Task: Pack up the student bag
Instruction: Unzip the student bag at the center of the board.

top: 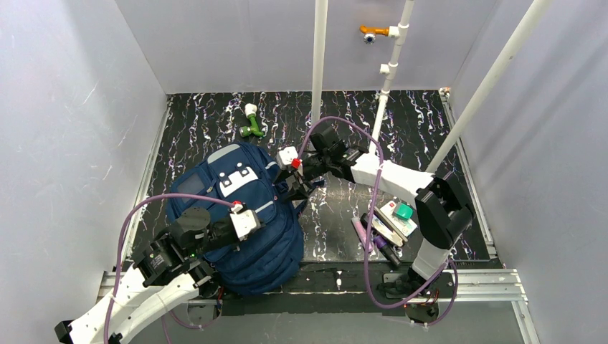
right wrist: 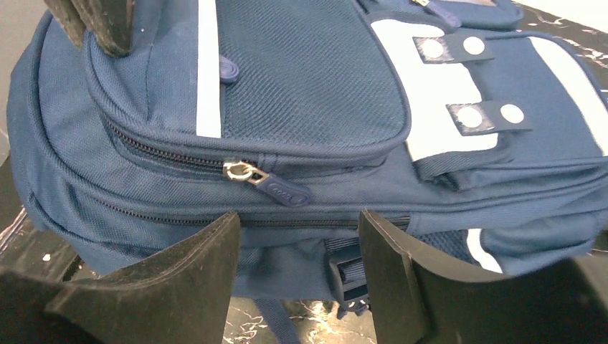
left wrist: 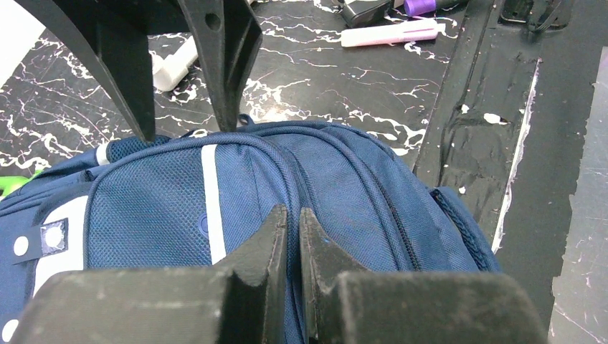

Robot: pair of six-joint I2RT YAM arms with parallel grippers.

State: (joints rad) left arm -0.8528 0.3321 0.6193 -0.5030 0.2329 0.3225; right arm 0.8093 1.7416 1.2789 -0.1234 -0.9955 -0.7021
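Though near the student bag [top: 276, 251], pink highlighter [left wrist: 391, 33] apart.

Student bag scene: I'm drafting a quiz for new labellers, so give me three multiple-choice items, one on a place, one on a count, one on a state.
1. Where does the green-and-white object lie relative to the student bag?
A. On top of it
B. Beyond it, on its far side
C. Between it and the arm bases

2. How many white studs sit on the navy tabs over the bag's white patch?
A. Two
B. Four
C. Six

3. How does the right gripper stand?
A. Shut on a pen
B. Out of view
C. Open, facing the bag's side

Key:
1 B: the top view shows it on the table past the bag.
2 B: two tabs carry two studs each.
3 C: its jaws stand well apart in the right wrist view.
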